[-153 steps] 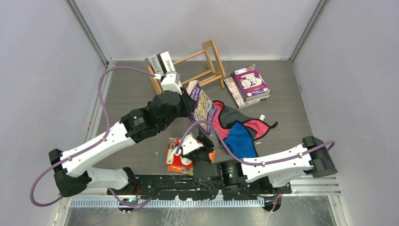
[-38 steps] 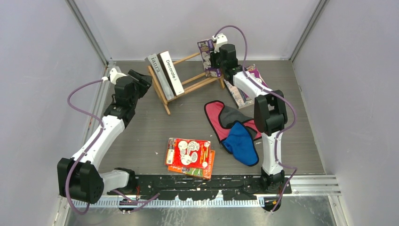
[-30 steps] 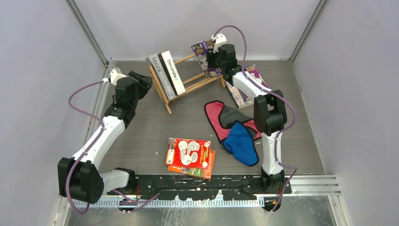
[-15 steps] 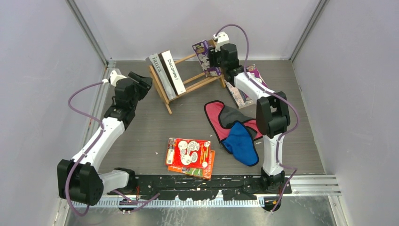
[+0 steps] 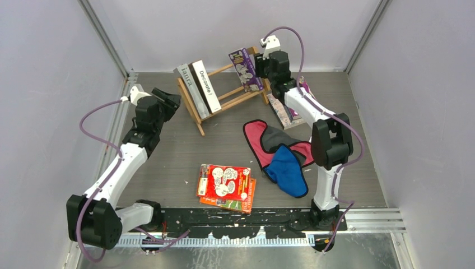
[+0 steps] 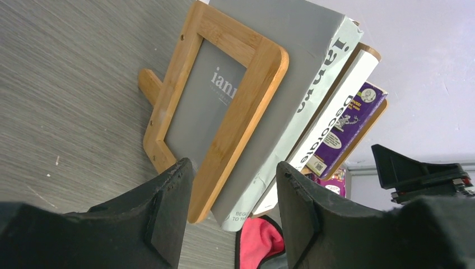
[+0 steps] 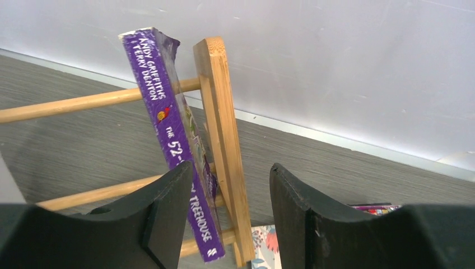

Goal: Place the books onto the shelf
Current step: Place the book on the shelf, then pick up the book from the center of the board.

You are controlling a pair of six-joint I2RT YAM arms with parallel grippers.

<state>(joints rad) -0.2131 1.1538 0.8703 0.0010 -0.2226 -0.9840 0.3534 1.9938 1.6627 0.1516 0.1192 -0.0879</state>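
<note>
My left claw (image 6: pixel 231 168) hangs half open with nothing in it, well above the tabletop (image 5: pixel 168 151) at the left end of the shelf (image 6: pixel 241 117). The lower corner of that wooden end frame shows in the gap between my two fingers, and I cannot tell whether either finger touches it. The shelf stands at the back of the tabletop, running at a slant. Two big volumes lean together against its left end frame: the grey book (image 6: pixel 297 28) on the outside, and the white Decorate book (image 6: pixel 330 131) just beside it. My right claw (image 7: pixel 231 168) is at the shelf's other end, also about half open and empty. The purple paperback (image 7: pixel 171 134) and the right end frame show beyond its fingers. That paperback sits in the shelf, tilted, with its spine toward my wrist camera and its side against the end frame. Other books lie off the shelf. A red-covered book (image 5: pixel 227 182) rests on an orange book (image 5: pixel 250 196) near my bases, and a pile of paperbacks (image 5: pixel 282 112) lies partly hidden under my right arm. A pink cloth (image 5: pixel 255 140), a grey cloth (image 5: pixel 274 137) and a blue cloth (image 5: pixel 285 168) lie bunched together between them.
</note>
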